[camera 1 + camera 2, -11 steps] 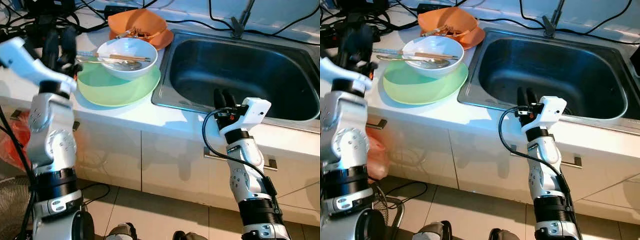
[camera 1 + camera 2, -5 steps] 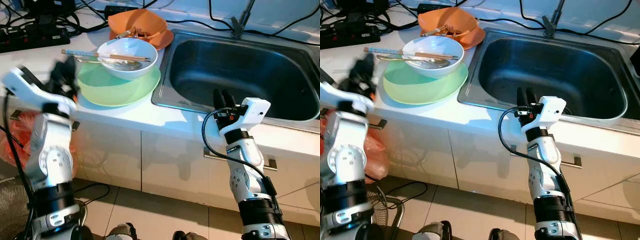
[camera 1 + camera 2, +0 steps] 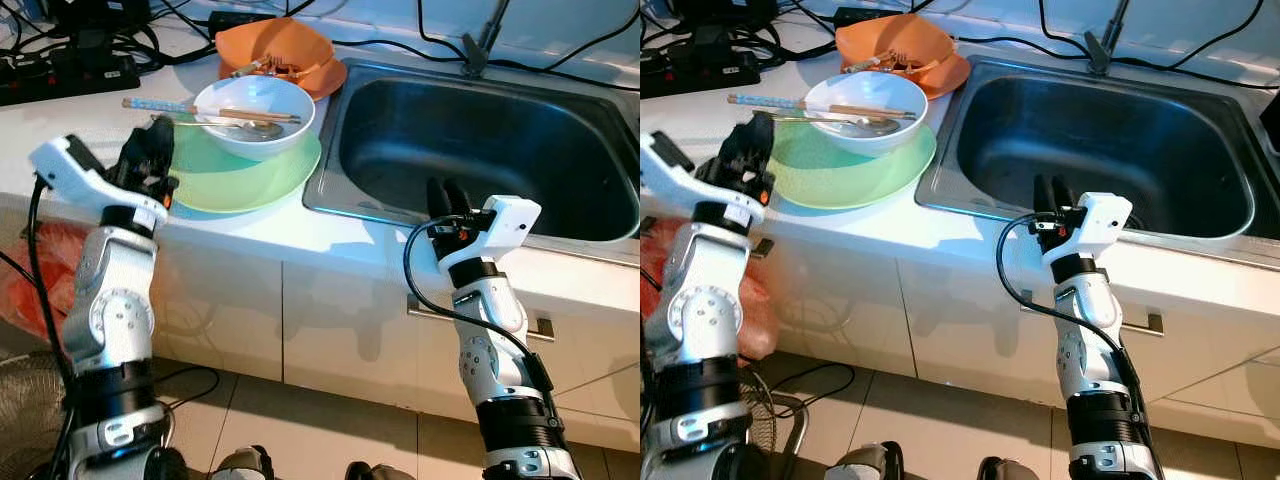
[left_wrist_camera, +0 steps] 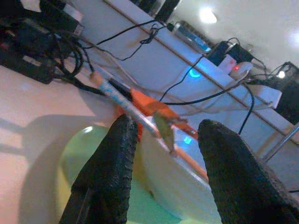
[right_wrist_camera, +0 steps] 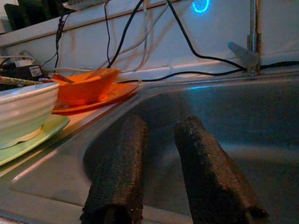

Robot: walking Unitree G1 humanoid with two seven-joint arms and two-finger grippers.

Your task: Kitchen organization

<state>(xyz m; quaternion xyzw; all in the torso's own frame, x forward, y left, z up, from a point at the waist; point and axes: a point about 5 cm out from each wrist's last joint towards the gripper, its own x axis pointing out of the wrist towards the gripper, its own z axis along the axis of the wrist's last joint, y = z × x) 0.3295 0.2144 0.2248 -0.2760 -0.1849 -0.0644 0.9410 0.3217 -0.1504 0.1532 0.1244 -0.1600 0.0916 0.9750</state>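
A white bowl (image 3: 256,112) stands on a pale green plate (image 3: 240,175) on the white counter, left of the sink. Chopsticks (image 3: 180,108) and a metal spoon (image 3: 225,126) lie across the bowl. Behind it are an orange bowl and plate (image 3: 283,52) holding utensils. My left gripper (image 3: 156,158) is low at the green plate's left rim, open and pointing at the bowl; in the left wrist view the gripper (image 4: 168,126) frames the end of the spoon's handle. My right gripper (image 3: 448,193) rests over the sink's front rim, open with nothing in it, its fingers (image 5: 126,158) aimed into the basin.
The steel sink (image 3: 500,215) takes up the right of the counter, with a tap base (image 3: 478,55) behind it. A black power strip (image 3: 70,78) and tangled cables lie at the back left. Cabinet doors with handles (image 3: 540,326) are below; an orange bag (image 3: 35,275) sits by the floor on the left.
My left arm has come down from a raised position and swung in, bringing its gripper to the green plate's left rim. The right arm and dishes have not moved.
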